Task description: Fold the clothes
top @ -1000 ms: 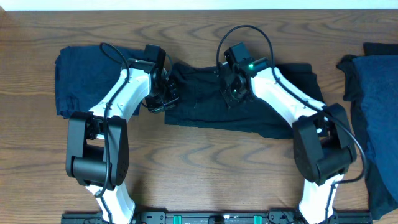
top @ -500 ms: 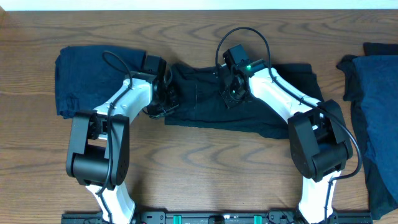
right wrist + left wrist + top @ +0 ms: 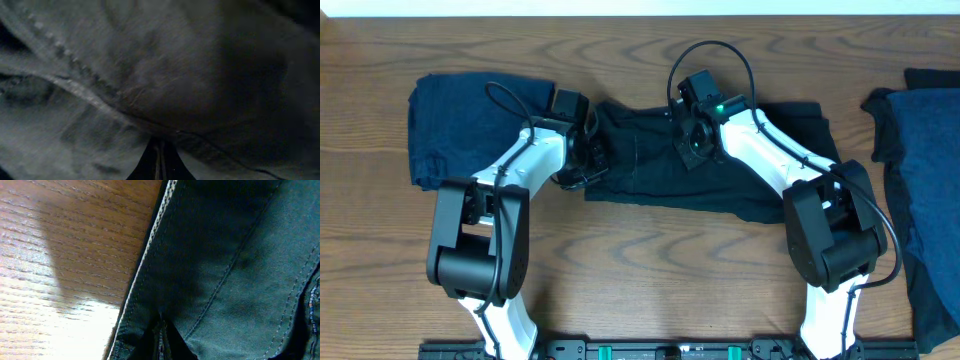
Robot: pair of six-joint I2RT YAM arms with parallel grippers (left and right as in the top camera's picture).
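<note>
A black garment [image 3: 740, 170] lies spread across the table's middle. Its pale inner edge [image 3: 147, 265] runs along the wood in the left wrist view. My left gripper [image 3: 595, 160] sits at the garment's left end, fingers [image 3: 172, 347] shut with the fabric puckered into their tips. My right gripper [image 3: 692, 150] is down on the garment's upper middle. Its fingers [image 3: 167, 167] are shut too, and a fold of dark cloth [image 3: 165, 75] meets their tips. Wrinkled fabric fills that whole view.
A folded navy garment [image 3: 450, 125] lies at the far left, partly under my left arm. A navy garment [image 3: 925, 150] on black cloth lies at the right edge. Bare wooden table [image 3: 650, 260] stretches in front of the black garment.
My left wrist has shifted slightly down at the garment's left end. The right arm has barely moved. The garment keeps its shape.
</note>
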